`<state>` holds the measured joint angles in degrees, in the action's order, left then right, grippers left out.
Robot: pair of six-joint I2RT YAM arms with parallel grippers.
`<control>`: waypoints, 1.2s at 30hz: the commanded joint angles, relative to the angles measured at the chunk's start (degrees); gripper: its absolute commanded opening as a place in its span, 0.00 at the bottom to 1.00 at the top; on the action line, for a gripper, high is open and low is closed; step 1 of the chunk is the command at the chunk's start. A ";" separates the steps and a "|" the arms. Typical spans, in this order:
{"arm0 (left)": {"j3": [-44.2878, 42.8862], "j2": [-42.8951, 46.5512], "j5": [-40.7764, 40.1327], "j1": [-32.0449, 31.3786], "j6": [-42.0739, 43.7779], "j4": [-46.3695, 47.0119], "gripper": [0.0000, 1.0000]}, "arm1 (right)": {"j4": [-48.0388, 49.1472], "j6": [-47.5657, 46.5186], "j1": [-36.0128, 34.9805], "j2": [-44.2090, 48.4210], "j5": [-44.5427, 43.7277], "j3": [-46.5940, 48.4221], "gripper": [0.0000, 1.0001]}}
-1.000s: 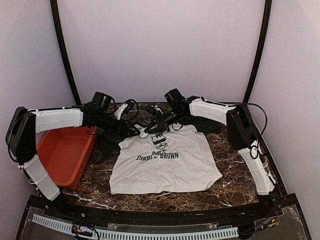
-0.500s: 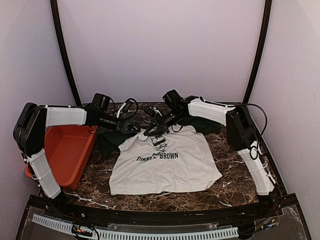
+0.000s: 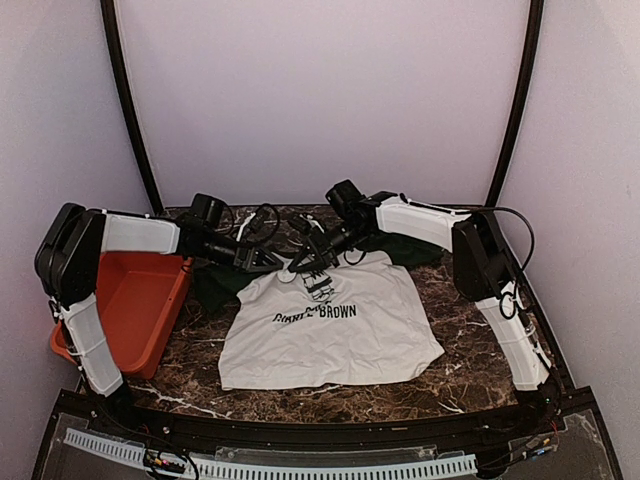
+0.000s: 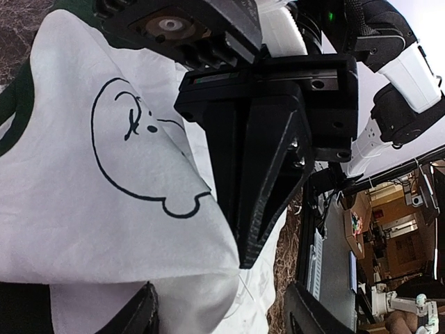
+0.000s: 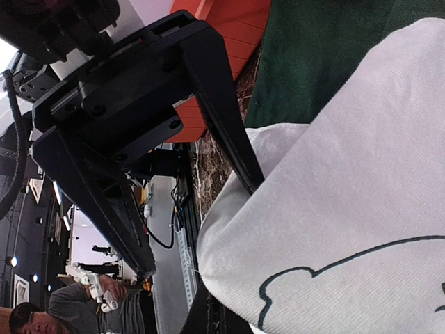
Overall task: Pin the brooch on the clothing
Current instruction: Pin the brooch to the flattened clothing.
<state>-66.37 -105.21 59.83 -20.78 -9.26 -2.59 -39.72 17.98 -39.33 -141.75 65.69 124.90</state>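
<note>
Surface: table point(image 3: 470, 360), a dark brown marble-look top with white veins, across the lower half of the top view.
Centre of frame: T-shirt point(image 3: 330, 335), with a white body, lies spread on the top, its hem toward the bottom of the frame. A black print and the word "BROWN" face up.
Upper middle: the shirt's collar end is bunched and raised off the marble. Its dark green sleeves lie out to either side.
Left of frame: orange-red bin point(image 3: 125, 300), rectangular and open-topped, sits at the table's left edge, near the shirt's left-hand sleeve and apart from the white body.
</note>
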 commanded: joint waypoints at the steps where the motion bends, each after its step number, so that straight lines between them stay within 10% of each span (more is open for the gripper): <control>1: -1.18 -0.30 1.88 0.03 0.27 -0.65 0.60 | -0.36 -1.42 -0.43 3.44 0.43 0.89 0.00; 36: -4.50 -4.54 4.57 -1.65 3.54 -5.80 0.39 | -2.40 -2.44 -0.48 2.56 0.18 2.85 0.00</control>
<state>-69.58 -109.38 63.46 -22.02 -7.70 -5.50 -41.91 16.99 -39.33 -141.73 65.47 125.91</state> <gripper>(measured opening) 0.399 0.008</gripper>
